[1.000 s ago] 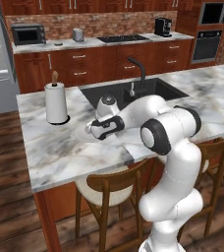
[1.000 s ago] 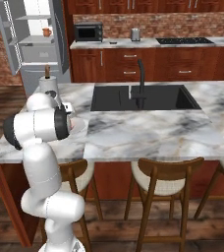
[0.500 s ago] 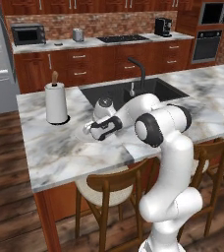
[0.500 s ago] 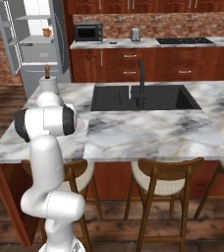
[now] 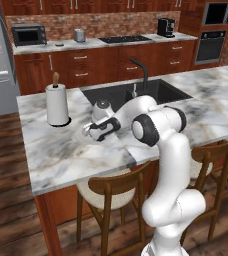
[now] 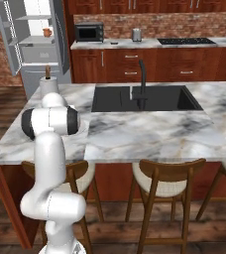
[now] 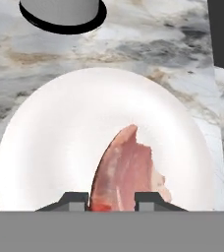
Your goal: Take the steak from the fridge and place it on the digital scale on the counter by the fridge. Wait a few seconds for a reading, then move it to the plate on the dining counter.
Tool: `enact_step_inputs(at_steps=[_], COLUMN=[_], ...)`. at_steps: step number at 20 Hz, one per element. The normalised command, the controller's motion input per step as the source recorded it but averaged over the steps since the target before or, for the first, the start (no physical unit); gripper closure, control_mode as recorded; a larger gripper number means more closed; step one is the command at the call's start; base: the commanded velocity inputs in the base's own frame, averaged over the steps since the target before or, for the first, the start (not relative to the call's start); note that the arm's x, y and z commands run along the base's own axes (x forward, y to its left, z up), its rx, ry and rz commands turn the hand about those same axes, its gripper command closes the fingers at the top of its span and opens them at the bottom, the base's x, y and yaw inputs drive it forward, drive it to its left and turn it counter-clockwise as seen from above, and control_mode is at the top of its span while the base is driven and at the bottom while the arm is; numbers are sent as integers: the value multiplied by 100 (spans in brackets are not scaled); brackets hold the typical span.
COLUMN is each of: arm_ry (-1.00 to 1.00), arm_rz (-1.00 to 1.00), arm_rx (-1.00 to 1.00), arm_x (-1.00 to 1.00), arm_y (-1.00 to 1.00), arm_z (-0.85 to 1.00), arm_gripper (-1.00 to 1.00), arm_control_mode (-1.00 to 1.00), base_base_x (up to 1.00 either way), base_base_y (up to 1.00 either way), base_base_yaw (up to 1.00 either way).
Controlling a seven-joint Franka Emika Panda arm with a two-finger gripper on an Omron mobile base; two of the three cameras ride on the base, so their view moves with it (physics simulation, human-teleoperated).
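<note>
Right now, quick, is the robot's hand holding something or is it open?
Hand: closed on the steak, which sits between its fingers just above the white plate on the dining counter.

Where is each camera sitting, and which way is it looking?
Left base view: behind the arm's left, looking down over the dining counter; arm rises lower right.
Right base view: behind its right, same counter; arm lower left.
Hand view: on the hand, facing the steak over the plate, fingertips showing.
Both base views share the paper towel roll.
</note>
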Motion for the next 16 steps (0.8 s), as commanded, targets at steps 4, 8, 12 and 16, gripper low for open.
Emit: enact_step_inputs(at_steps=[4, 8, 12, 16], arm_ry=[4, 0, -3, -12], arm_rz=[0, 0, 0, 0], arm_rx=[0, 0, 0, 4], arm_x=[16, 6, -30, -74], arm_y=[0, 0, 1, 0], arm_z=[-15, -4, 33, 96], arm_gripper=[-100, -100, -100, -100], arm_control_mode=[-100, -100, -100, -100], base_base_x=[0, 0, 0, 0], base_base_y=[0, 0, 0, 0], base_base_yaw=[0, 0, 0, 0])
